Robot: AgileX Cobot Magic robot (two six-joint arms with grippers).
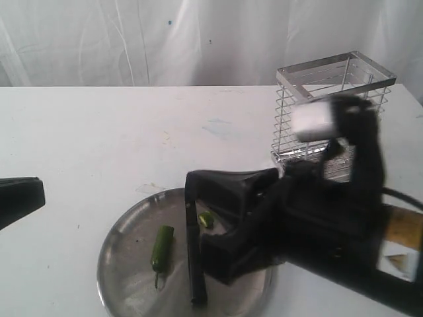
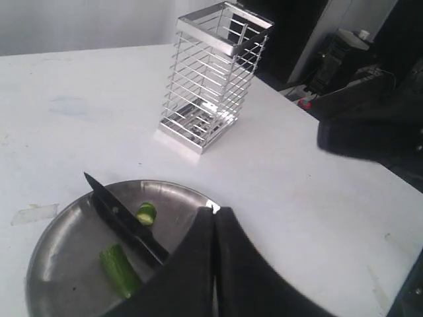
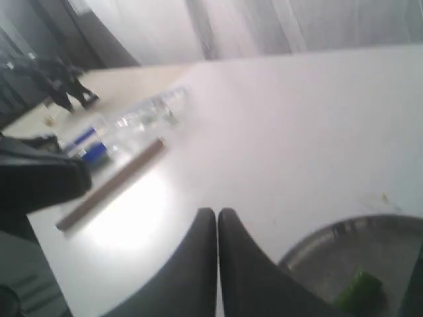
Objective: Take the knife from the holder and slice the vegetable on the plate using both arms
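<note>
The knife (image 1: 192,244) lies across the steel plate (image 1: 125,264), blade tip over the back rim; no gripper holds it. The green vegetable (image 1: 162,247) lies left of the blade, a small cut piece (image 1: 206,220) to its right. In the left wrist view the knife (image 2: 122,218) separates the vegetable (image 2: 119,269) from the piece (image 2: 147,212), and its handle is hidden behind my shut left gripper (image 2: 215,211). That gripper (image 1: 36,193) sits at the table's left edge. My right gripper (image 3: 217,211) is shut and empty, hovering by the plate (image 3: 330,234). The wire holder (image 1: 330,112) stands empty.
The bulky right arm (image 1: 330,224) covers the plate's right side and the holder's foot. A clear bottle (image 3: 132,122) and a wooden stick (image 3: 112,181) lie on the table's far left. A tape scrap (image 2: 30,212) sticks beside the plate. White curtain hangs behind.
</note>
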